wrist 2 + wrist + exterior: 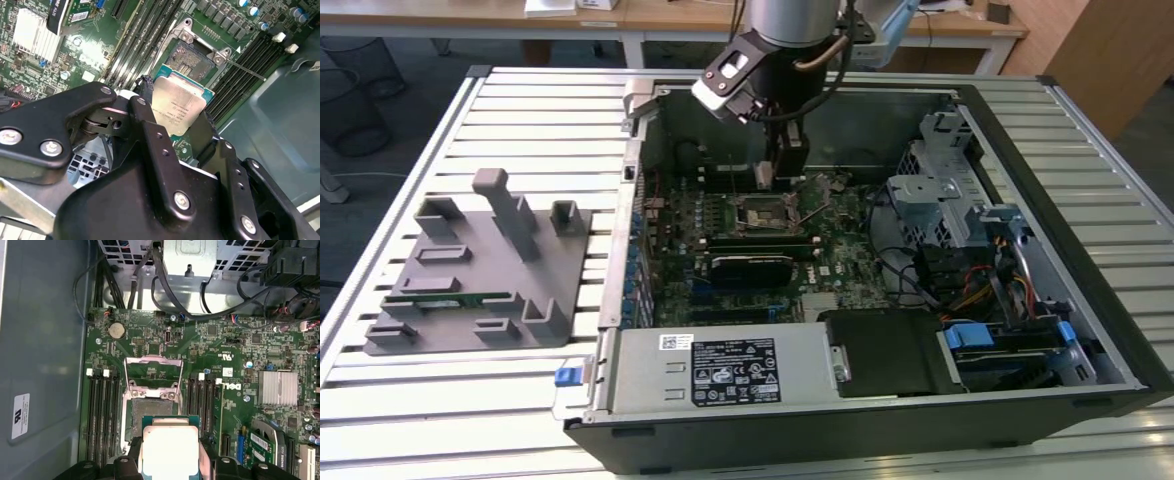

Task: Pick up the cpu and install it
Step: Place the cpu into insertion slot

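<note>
Silvery cpu (177,106) gripped in tool (175,114), just abv open socket (192,60).

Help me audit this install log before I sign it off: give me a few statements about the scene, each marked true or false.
1. The gripper is shut on the cpu. True.
2. The cpu is seated in the socket. False: it is held off the socket, whose bed is bare.
3. The socket's metal frame stands open. True.
4. The grey fixture lies inside the computer case. False: it lies beside the case, on the exterior view's left.
</note>
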You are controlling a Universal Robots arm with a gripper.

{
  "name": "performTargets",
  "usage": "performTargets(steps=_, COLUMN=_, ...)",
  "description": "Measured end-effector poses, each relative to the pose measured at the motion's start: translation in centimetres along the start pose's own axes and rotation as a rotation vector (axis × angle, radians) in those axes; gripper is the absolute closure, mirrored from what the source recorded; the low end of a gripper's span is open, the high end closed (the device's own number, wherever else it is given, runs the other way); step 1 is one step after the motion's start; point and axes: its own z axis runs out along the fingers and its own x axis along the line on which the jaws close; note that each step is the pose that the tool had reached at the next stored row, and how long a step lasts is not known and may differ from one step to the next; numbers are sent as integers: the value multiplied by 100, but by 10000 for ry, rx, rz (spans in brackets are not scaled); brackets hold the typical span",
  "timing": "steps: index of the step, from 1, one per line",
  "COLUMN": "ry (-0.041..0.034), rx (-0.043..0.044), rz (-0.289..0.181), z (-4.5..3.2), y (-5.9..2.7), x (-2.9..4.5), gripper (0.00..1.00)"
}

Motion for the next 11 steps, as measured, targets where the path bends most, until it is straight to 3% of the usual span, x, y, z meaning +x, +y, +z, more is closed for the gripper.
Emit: performTargets(steps=11, ry=-3, rx=3, rz=96, z=145, y=-2, x=71, gripper=47)
